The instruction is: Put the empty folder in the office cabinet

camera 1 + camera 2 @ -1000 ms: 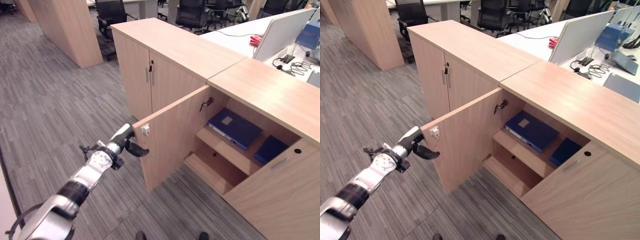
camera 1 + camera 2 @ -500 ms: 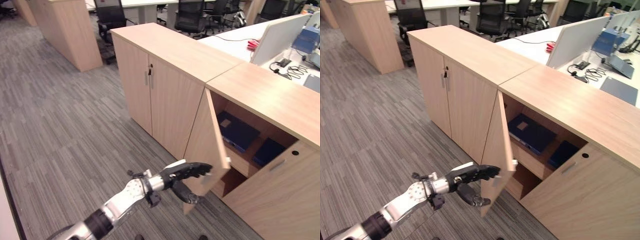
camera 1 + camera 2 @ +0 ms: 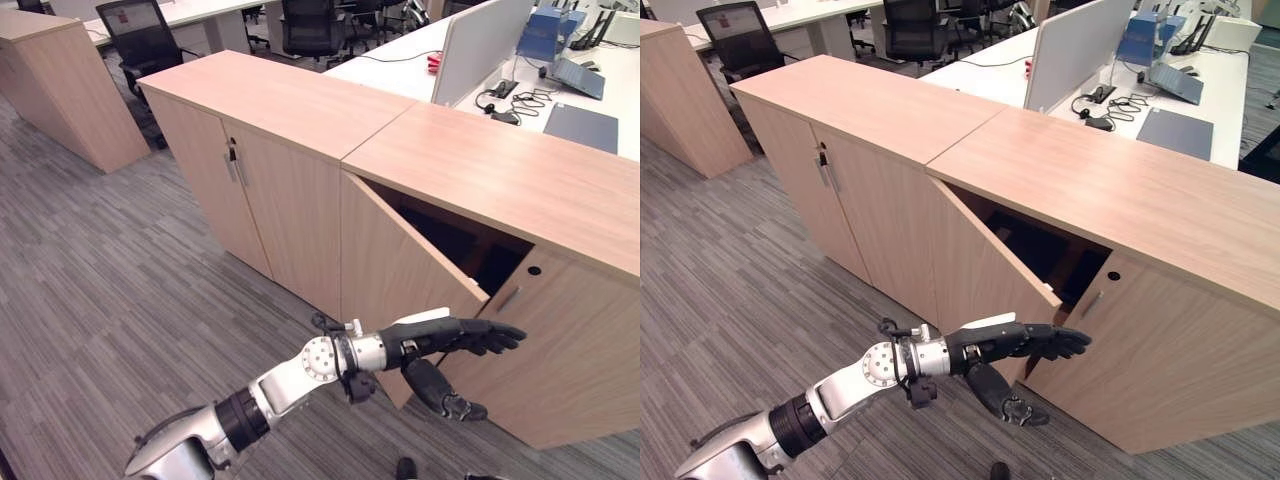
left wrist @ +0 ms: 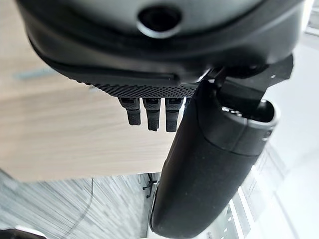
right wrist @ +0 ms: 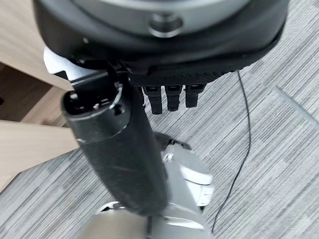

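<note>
Fingers of the left hand (image 3: 455,340) lie straight and relaxed against the door (image 3: 400,265) of the office cabinet (image 3: 500,190), near its free edge at 4 o'clock. Closing looks underway; the next move needs a steady push. I cannot tell where the folder sits inside the dark gap. Right hand (image 5: 169,94) hangs idle, fingers straight.

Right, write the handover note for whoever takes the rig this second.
Left robot hand: open, fingers straight along the outer face of the cabinet door, at its free edge.
Right robot hand: idle, fingers straight, over the carpet.
Cabinet door is ajar, most of the way shut. The inside is dark; no folder can be made out.
Left: push the door fully shut, then draw the arm back.
</note>
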You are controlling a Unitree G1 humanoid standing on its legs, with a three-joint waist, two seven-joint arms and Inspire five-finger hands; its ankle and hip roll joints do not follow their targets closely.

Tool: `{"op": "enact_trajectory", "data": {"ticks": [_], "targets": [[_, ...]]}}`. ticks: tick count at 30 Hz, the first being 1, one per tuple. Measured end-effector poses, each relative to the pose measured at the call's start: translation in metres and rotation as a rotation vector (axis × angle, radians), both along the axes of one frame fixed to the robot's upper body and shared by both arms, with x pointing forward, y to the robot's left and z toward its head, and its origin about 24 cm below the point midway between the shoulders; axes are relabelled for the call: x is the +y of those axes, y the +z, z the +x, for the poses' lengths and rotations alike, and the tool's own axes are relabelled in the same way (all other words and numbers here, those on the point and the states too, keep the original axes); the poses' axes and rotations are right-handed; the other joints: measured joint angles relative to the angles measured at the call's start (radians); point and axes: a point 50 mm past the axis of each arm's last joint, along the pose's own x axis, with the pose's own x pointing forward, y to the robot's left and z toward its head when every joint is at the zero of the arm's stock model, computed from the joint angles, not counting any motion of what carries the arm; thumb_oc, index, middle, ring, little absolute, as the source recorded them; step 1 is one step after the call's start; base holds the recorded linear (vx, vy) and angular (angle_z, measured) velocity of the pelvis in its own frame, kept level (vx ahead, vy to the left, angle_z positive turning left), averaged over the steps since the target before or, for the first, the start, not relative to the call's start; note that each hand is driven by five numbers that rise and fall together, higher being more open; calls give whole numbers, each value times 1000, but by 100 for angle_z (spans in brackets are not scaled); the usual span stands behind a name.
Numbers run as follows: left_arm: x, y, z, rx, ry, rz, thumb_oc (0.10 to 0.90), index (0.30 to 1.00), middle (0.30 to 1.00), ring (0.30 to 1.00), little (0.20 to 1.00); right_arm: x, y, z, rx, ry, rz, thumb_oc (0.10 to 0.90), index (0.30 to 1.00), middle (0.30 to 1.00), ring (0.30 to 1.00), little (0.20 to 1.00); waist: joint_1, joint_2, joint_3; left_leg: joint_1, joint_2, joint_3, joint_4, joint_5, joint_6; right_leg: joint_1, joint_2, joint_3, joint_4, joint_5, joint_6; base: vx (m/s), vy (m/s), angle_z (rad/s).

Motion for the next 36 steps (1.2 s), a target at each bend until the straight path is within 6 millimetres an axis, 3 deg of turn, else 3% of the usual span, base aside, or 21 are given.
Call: {"op": "enact_trajectory", "data": {"ticks": [4, 7, 9, 12, 14, 15, 16, 17, 20, 21, 22, 25, 29, 33, 36], "targets": [[10, -23, -3, 108, 58, 18, 800, 900, 900, 900, 900, -2, -2, -19, 41, -10, -4, 800, 900, 900, 900, 900, 0, 16, 10, -4, 102, -11, 9, 16, -25, 8, 101, -14, 1, -26, -50, 4, -370, -3], [21, -49, -3, 262, 153, 31, 800, 900, 900, 900, 900, -10, 0, -24, 53, -12, -32, 800, 900, 900, 900, 900, -8, 30, 34, -1, 161, -10, 27, 23, -8, 15, 154, -14, -5, -50, -88, -11, -231, -6], [38, -60, -3, 365, 233, 0, 800, 900, 900, 900, 900, -20, 4, -17, 34, -11, -61, 800, 900, 900, 900, 900, -11, 32, 56, 2, 170, -30, 72, 51, -12, 8, 163, 31, 1, -54, -108, -54, -128, -53], [62, -68, -3, 411, 287, 32, 800, 900, 900, 900, 900, -27, 8, -8, 15, -7, -88, 800, 900, 900, 900, 900, 2, -12, 81, -3, 150, -100, 140, 117, -28, 17, 136, 76, 1, -38, -130, -35, -88, -58], [74, -69, -3, 426, 313, 33, 800, 900, 900, 900, 900, -27, 9, -5, 8, -4, -92, 800, 900, 900, 900, 900, 3, -20, 86, -11, 144, -133, 181, 125, -22, 20, 138, 114, 2, -26, -146, 20, -71, -58], [90, -70, -4, 458, 362, 2, 800, 900, 900, 900, 900, -26, 11, 7, -19, 8, -87, 800, 900, 900, 900, 900, 12, -42, 97, -25, 113, -194, 227, 69, -43, 21, 116, 157, 2, -22, -158, 22, -52, -72], [96, -70, -4, 460, 375, 3, 800, 900, 900, 900, 900, -27, 12, 15, -40, 14, -88, 800, 900, 900, 900, 900, 9, -49, 101, -28, 65, -224, 220, 19, -35, 22, 104, 173, 2, -26, -163, 12, -13, -78], [103, -70, -4, 466, 387, 5, 800, 900, 900, 900, 900, -27, 13, 20, -53, 19, -89, 800, 900, 900, 900, 900, 12, -53, 103, -35, -16, -272, 199, -41, -20, 21, 96, 197, 2, -26, -161, 0, 26, -37], [117, -69, -4, 462, 385, 36, 800, 900, 900, 900, 900, -24, 12, 20, -41, 41, -85, 800, 900, 900, 900, 900, 19, -43, 103, -36, -128, -319, 120, -57, 21, 23, 100, 214, 1, -26, -145, -4, 40, -28], [123, -68, -4, 454, 387, 52, 800, 900, 900, 900, 900, -23, 12, 22, -42, 59, -79, 800, 900, 900, 900, 900, 23, -20, 98, -31, -156, -317, 90, -67, 64, 20, 118, 225, 1, -28, -137, -5, 41, -27], [130, -66, -4, 444, 399, 65, 800, 900, 900, 900, 900, -14, 9, 21, -40, 81, -57, 800, 900, 900, 900, 900, 31, -25, 103, -26, -154, -311, 93, -92, 93, 25, 130, 222, -1, -35, -115, 9, 47, -22], [137, -70, -9, 463, 418, 72, 800, 900, 900, 900, 900, 3, 2, 15, -5, 118, -16, 800, 900, 900, 900, 900, 65, -41, 104, -11, -170, -283, 92, -121, 86, 18, 119, 245, 10, -40, -95, 44, 83, -27], [140, -77, -17, 495, 427, 77, 800, 900, 900, 900, 900, 14, -2, 11, 1, 122, 21, 800, 900, 900, 900, 900, 65, -15, 102, 49, -197, -264, 48, -110, 111, 57, 93, 265, -2, -34, -72, 31, 101, -12], [150, -65, -5, 432, 490, 41, 800, 900, 900, 900, 900, 13, -2, 10, 1, 114, 15, 800, 900, 900, 900, 900, 58, 0, 91, 88, -204, -261, 0, -95, 123, 73, 88, 270, -5, -40, -62, 20, 80, -2], [158, -56, 11, 344, 647, -24, 800, 900, 900, 900, 900, 13, -3, 7, 7, 104, 11, 800, 900, 900, 900, 900, 58, 3, 88, 90, -209, -263, 0, -96, 124, 75, 88, 270, -4, -40, -62, 30, 58, 1]]}}
